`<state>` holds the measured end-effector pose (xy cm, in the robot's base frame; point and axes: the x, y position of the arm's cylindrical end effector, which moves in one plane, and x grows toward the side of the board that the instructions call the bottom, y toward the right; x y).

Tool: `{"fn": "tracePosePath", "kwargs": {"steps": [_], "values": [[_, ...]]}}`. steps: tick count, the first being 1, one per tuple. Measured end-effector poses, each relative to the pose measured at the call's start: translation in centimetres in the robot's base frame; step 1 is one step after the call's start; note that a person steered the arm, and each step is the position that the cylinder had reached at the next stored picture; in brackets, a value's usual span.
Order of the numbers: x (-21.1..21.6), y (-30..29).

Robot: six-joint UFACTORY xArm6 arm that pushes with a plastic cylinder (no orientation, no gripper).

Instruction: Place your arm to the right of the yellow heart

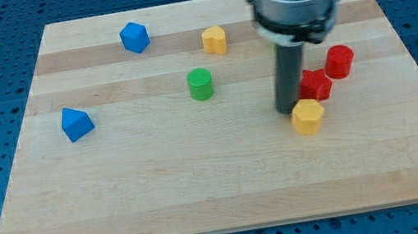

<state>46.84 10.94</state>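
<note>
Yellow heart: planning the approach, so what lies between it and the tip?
In the camera view, bare board lies between my tip and the yellow heart; no block intervenes.

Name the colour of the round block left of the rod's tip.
Green: the cylinder, shown in the camera view, left of my tip.

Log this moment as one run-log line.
tip: touching left of yellow hexagonal block | target: yellow heart-shaped block, toward view's top-left of tip | beside rod: red star-shaped block, red cylinder | status: not placed
</note>
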Motion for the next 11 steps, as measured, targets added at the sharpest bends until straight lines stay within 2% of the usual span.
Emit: {"fn": "tracePosePath", "kwargs": {"steps": [1,2,4,7,9,11], "values": [[-2.1,4.0],[-2.5,4.2],[-2.5,1.5],[-2.2,1.2],[-4.3,-2.3],[-12.4,-7.0]]}}
